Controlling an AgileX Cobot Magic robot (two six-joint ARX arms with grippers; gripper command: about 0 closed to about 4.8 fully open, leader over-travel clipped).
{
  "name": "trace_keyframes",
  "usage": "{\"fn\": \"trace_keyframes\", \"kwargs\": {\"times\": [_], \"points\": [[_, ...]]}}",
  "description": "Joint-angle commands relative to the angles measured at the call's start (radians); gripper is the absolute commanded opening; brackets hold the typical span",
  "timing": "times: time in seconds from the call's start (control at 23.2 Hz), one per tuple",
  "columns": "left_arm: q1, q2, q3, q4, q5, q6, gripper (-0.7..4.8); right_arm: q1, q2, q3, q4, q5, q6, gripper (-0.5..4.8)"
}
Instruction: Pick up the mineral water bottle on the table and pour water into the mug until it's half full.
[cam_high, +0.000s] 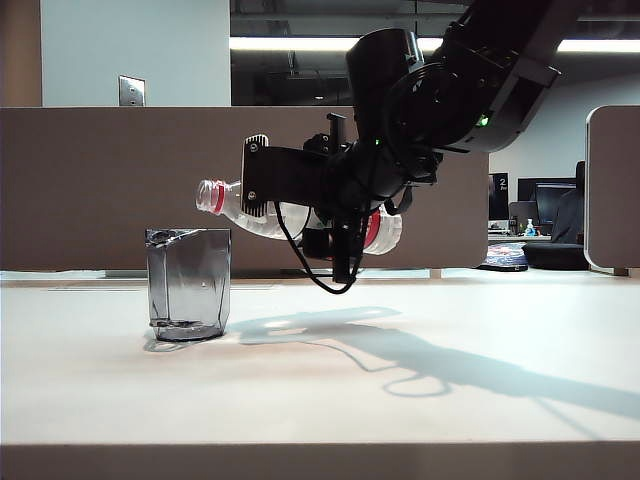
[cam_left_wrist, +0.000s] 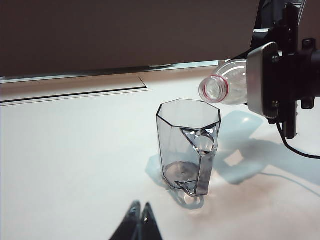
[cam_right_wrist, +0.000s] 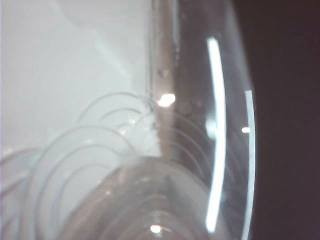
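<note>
Left pincer closed near faceted mug; right pincer grips ribbed bottle

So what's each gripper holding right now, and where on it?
Right gripper clamps the mineral water bottle around its body. Left gripper is shut, holding nothing.
</note>
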Motion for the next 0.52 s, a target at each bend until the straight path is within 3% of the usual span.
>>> {"fn": "trace_keyframes", "kwargs": {"times": [0.04,0.52], "points": [[0.000,0.000,0.003,0.006,0.004,0.000,-0.06,-0.003,-0.010,0.020,0.055,0.008,-0.027,3.05],[0.000,0.000,0.003,0.007,0.004,0.000,-0.05,-0.011,-0.010,0.054,0.046,0.005,-0.050,3.06]]}}
